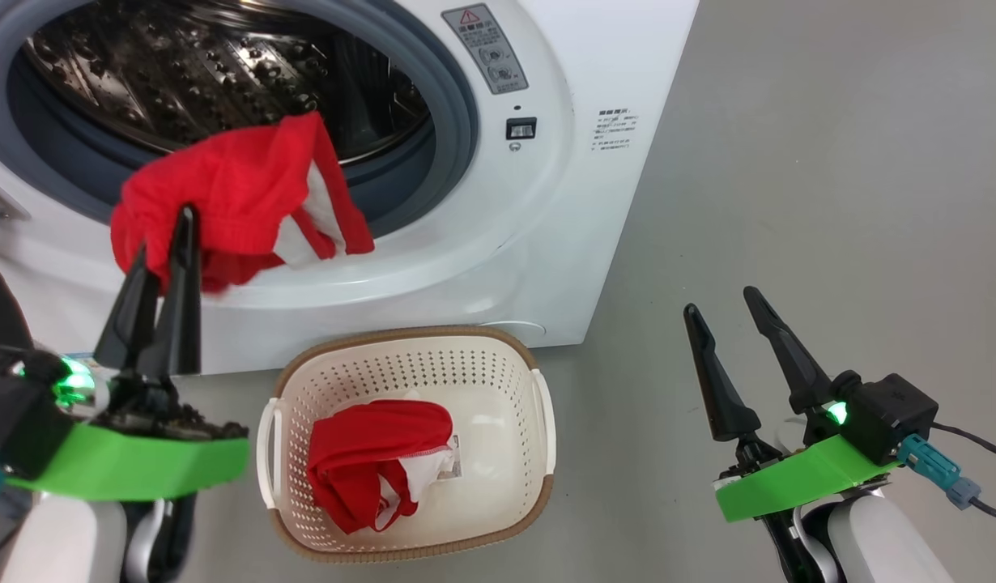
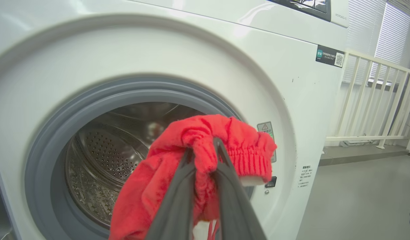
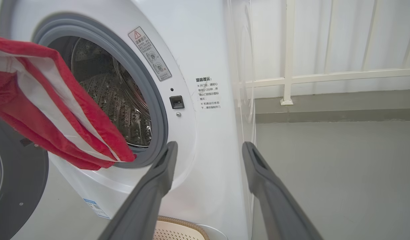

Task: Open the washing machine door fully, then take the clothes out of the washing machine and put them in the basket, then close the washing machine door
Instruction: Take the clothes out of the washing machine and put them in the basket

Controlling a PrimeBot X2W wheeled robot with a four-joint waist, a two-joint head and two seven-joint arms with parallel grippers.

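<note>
Cropped, pinched and unreadable

The washing machine door point(image 3: 18, 186) is a black arc cut by the left edge of the right wrist view; the basket point(image 3: 181, 230) there is a rim sliver at the bottom edge. Red cloth is pinched between the tips of the left gripper point(image 2: 203, 146). Print on the warning label point(image 1: 485, 47) is too small to read.

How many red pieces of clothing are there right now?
2. One red garment hangs in the left jaws before the washing machine opening; the other garment lies in the basket. More may be hidden deeper in the drum.
</note>
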